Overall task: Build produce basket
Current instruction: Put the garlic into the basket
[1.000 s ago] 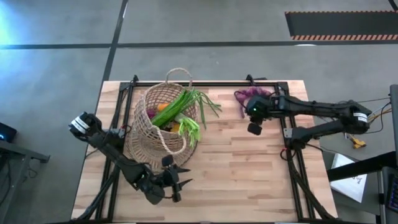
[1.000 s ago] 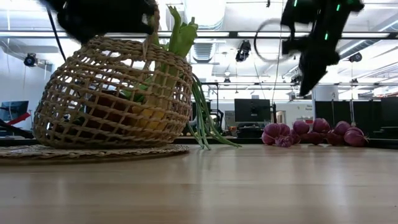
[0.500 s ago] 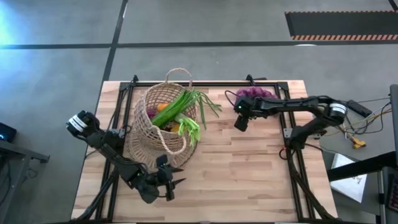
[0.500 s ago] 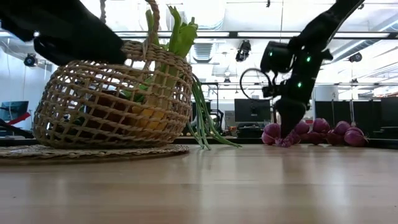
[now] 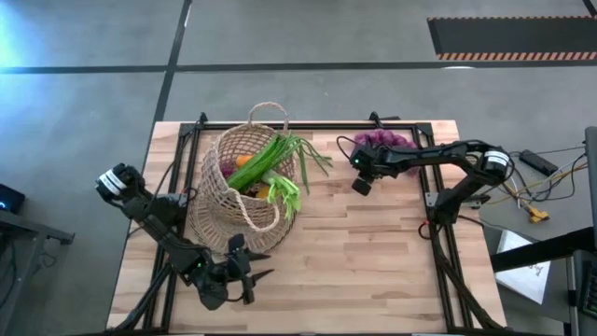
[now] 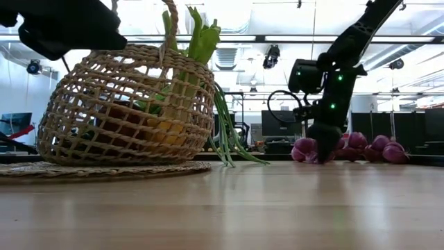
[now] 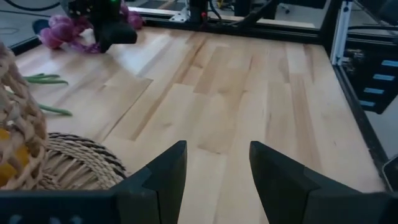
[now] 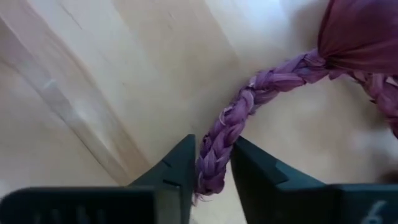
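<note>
Fingers (image 8: 180,163) of the right gripper (image 8: 211,171) pinch the purple onion braid (image 8: 233,118) on the butcher-block table (image 5: 373,261); left gripper (image 7: 214,171) hangs spread beside the wicker basket (image 5: 238,187), office ceiling lights behind.

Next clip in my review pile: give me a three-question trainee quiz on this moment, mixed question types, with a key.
1. True or false: the right gripper has its fingers on either side of the purple braid of the onion string.
2. Where is the leek? A) flat on the table B) in the basket, sticking out C) in the left gripper
3. Fill in: the left gripper holds ____.

Key: 1 true; 2 B; 3 nothing, it is open near the basket.
</note>
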